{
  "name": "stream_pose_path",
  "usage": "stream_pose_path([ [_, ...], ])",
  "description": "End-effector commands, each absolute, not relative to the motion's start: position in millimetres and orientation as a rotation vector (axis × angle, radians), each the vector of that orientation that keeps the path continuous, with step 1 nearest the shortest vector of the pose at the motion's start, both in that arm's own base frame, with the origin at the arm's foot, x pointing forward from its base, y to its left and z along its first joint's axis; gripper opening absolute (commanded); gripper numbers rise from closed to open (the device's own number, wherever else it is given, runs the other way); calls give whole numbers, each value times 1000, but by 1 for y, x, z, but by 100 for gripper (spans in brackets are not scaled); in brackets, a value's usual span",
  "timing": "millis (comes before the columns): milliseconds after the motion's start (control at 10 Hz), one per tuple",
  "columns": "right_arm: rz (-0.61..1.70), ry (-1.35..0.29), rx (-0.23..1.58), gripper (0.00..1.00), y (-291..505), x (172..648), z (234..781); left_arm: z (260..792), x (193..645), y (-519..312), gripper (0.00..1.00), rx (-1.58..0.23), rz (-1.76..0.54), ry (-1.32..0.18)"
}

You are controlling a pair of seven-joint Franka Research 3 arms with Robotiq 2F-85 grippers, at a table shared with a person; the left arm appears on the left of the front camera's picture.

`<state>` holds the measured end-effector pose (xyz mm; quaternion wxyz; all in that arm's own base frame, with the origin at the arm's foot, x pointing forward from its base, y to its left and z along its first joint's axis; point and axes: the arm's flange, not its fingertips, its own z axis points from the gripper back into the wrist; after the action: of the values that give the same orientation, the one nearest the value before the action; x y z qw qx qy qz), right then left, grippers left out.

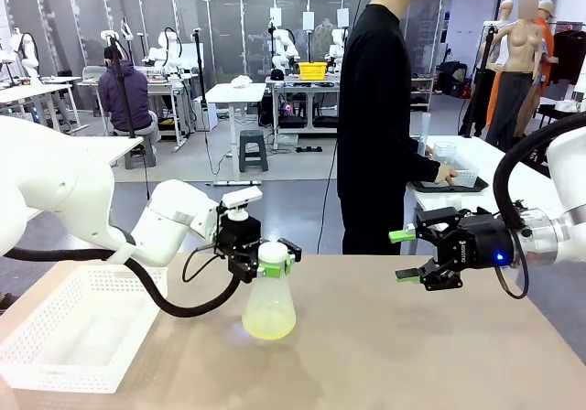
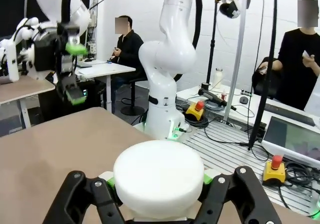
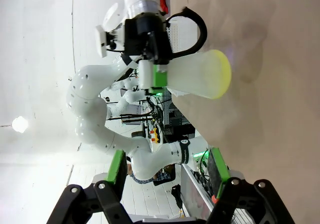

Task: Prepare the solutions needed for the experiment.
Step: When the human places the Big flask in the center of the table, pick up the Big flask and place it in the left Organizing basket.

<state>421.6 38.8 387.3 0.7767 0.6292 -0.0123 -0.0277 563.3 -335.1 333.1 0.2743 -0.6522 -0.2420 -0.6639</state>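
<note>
The left gripper is clamped on the neck of the capped conical flask holding the solutions mid-worktop; keep it upright while the right gripper waits open.

Front cam sits high btwn the arms, looking across the counter at the person's side. Left wrist cam looks along its claw, tight on the flask cap, right arm beyond. Right wrist cam, rolled sideways, looks past its claw; shares flask w/ front view.
</note>
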Motion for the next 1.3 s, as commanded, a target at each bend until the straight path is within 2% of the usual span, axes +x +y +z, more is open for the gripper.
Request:
stream_pose_path([
  [0,-62,-34,1355,82,40,420,387,368,553,-327,0,-1808,-1782,-662],
  [300,-62,-34,1355,82,40,420,387,398,544,-302,0,-1826,-1747,-648],
  [600,-62,-34,1355,82,40,420,387,432,528,-243,0,-1746,-1743,-703],
  [900,-62,-34,1355,82,40,420,387,443,499,-177,0,-1697,-1707,-835],
  [1200,-62,-34,1355,82,40,420,387,437,480,-84,0,-1528,-1580,-1066],
])
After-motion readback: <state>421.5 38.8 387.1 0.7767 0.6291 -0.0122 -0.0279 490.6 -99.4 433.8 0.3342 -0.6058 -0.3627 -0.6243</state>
